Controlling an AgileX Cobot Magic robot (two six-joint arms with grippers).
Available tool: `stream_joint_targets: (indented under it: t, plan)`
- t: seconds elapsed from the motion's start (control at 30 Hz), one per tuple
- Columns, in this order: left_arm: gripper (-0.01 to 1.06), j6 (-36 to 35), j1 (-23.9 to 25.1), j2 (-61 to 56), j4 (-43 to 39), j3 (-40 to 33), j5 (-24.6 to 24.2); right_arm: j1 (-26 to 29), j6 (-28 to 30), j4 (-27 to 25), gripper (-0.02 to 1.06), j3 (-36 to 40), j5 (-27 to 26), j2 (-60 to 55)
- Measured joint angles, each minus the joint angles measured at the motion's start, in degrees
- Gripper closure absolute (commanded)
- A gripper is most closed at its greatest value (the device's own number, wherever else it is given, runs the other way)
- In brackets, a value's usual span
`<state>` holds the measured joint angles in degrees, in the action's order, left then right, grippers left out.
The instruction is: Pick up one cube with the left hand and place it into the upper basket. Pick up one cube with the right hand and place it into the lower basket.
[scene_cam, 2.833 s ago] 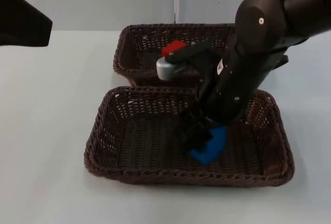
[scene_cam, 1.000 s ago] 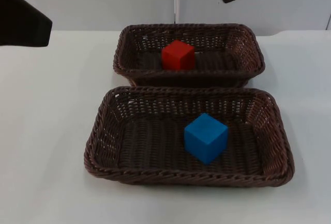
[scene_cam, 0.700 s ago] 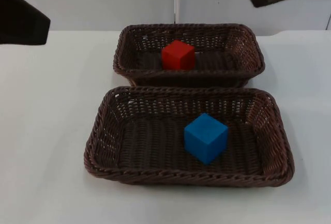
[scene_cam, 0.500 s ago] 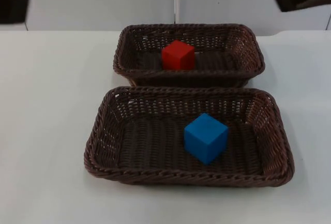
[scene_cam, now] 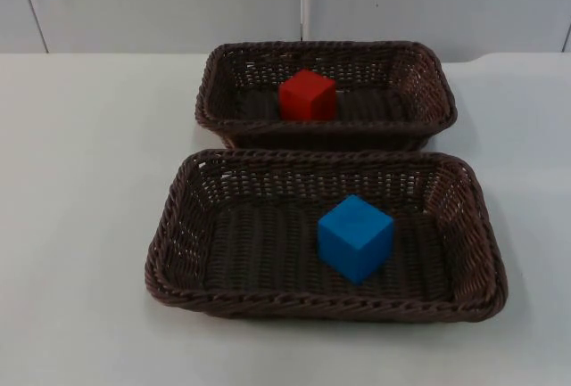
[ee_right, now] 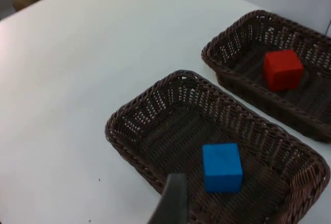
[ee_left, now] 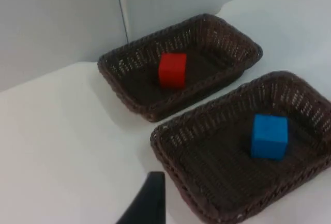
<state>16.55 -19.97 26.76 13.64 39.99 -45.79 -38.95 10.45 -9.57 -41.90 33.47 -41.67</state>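
A red cube [scene_cam: 308,94] lies in the upper wicker basket [scene_cam: 419,65], a little left of its middle. A blue cube [scene_cam: 355,237] rests on the floor of the lower basket [scene_cam: 178,225], right of centre and turned at an angle. The left wrist view takes in both baskets from high up, with the red cube [ee_left: 172,70] and the blue cube [ee_left: 269,136] inside them. My left gripper [ee_left: 150,203] hangs over bare table beside the lower basket [ee_left: 165,136]. My right gripper [ee_right: 173,203] is raised off to the right of the baskets, well clear of the blue cube [ee_right: 222,166].
The white table top [scene_cam: 80,181] stretches out on both sides of the baskets. A grey partition wall [scene_cam: 178,3] stands right behind the upper basket. The two baskets sit close together, one behind the other.
The right arm let go of the blue cube in the lower basket, rose and drew back out of the top view at the upper right. The left arm also withdrew at the upper left.
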Motion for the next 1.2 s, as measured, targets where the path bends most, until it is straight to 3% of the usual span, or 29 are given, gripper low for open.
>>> stream_joint_targets:
  t: [0.53, 0.83, 1.2]
  plan:
    - [0.11, -1.64, 0.0, -12.83, -1.01, -4.63, -5.75, 0.0, -2.13, 0.1, 0.31, 10.28, 1.95, 21.25]
    - [0.11, -8.84, 0.0, -19.4, -7.75, -5.33, -10.95, 0.0, -2.39, 0.1, 0.31, 11.67, 6.68, 29.08]
    - [0.11, -13.03, 0.0, -24.02, -9.61, -9.76, -12.53, 0.0, -3.26, 0.1, 0.31, 11.67, 13.43, 34.74]
